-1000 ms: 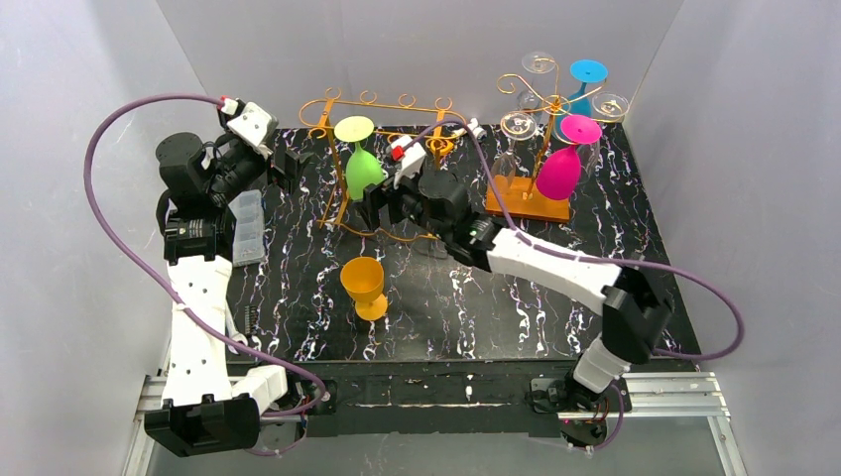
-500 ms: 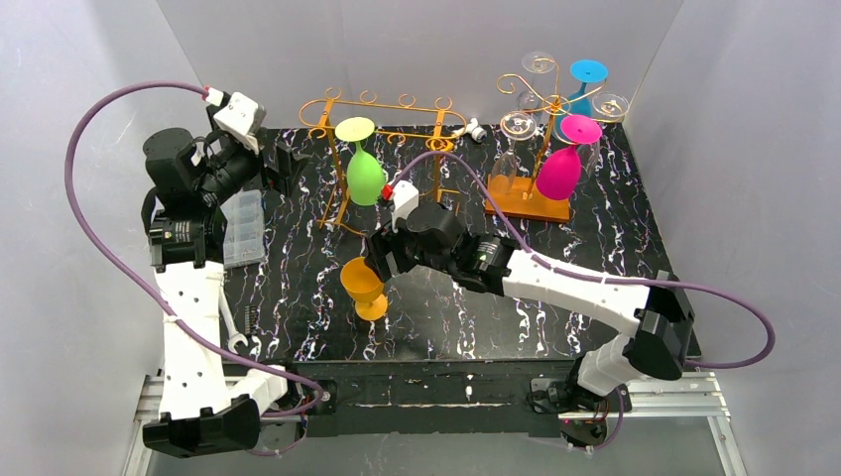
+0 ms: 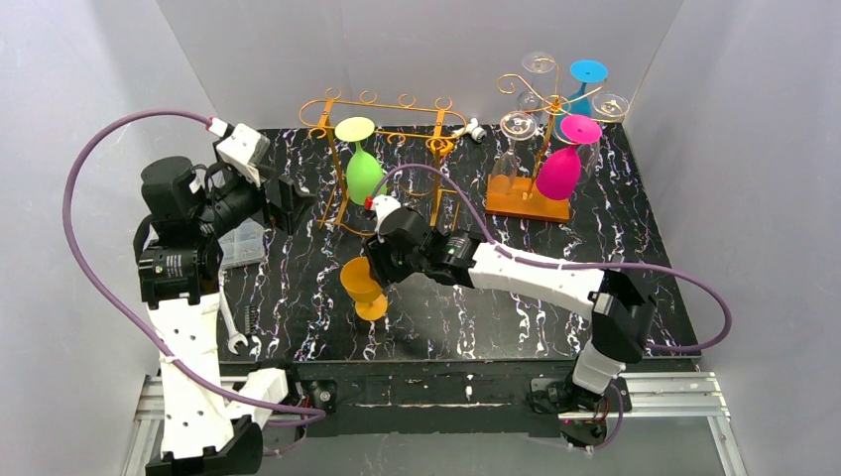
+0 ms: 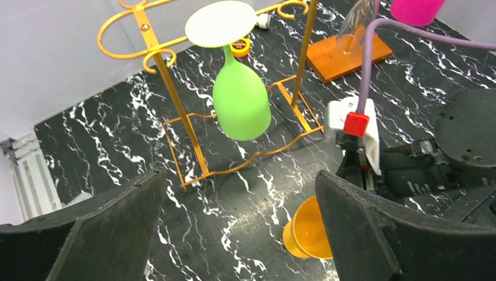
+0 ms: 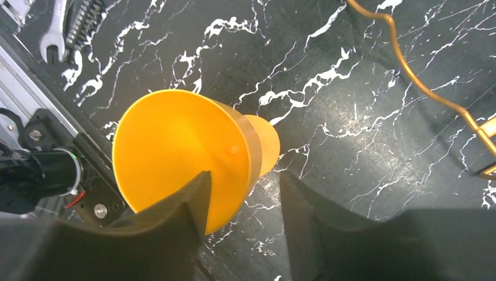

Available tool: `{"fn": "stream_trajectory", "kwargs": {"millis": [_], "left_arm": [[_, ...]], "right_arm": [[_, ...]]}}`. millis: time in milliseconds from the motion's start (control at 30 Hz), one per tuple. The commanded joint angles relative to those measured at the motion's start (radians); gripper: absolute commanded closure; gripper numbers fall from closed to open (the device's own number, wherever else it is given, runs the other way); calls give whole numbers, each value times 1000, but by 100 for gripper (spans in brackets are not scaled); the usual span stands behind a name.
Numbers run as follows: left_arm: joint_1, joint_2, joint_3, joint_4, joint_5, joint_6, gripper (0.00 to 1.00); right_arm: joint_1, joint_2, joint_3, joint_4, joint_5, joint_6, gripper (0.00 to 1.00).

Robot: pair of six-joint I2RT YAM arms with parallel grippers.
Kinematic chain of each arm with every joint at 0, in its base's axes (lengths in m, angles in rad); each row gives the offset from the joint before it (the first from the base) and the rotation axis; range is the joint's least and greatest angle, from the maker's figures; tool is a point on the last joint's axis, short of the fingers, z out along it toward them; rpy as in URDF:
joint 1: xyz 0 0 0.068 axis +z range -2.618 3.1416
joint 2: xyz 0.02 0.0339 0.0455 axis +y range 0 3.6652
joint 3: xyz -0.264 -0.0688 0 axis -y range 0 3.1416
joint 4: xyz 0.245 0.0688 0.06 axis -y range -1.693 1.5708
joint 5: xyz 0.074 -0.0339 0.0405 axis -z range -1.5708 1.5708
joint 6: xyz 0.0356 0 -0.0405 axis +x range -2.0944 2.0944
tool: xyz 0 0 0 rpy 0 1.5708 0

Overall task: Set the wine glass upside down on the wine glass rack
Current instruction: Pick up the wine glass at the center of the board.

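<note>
Rim of orange glass [image 5: 175,146] inside half-open right claw [image 5: 244,184], seemingly untouched; left claw [image 4: 240,175] wide, empty.

— What is my bench carrying?

— Your bench [image 3: 555,327] is a black top veined with white. Left of its middle, an orange wine glass [image 3: 363,286] stands upright on its foot.

— And beyond that?

— You have a gold wire rack [image 4: 179,117] standing on its feet just behind the glass. At the far right, the wooden base [image 3: 526,203] of a second rack sits flat on the bench. On your left lies a clear plastic box [image 3: 241,246], with a wrench [image 3: 235,342] nearer the front edge. A small white object [image 3: 477,129] lies at the far edge.
</note>
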Motion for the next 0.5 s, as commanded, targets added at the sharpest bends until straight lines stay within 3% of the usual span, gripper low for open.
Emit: {"fn": "stream_trajectory", "kwargs": {"millis": [0,100,200,467], "left_arm": [[4,-36,-21,-94,41,13,2],[3,-58,-27,-133,55,31,2],[4,-65,-24,-178,81,55,2],[3,-47,25,-233,183,14,2]], "right_arm": [[4,11,56,-29,-16,34,54],[4,-7,54,-54,-17,31,76],[4,-50,59,-75,-13,11,90],[4,-276,83,10,-7,-75,96]]}}
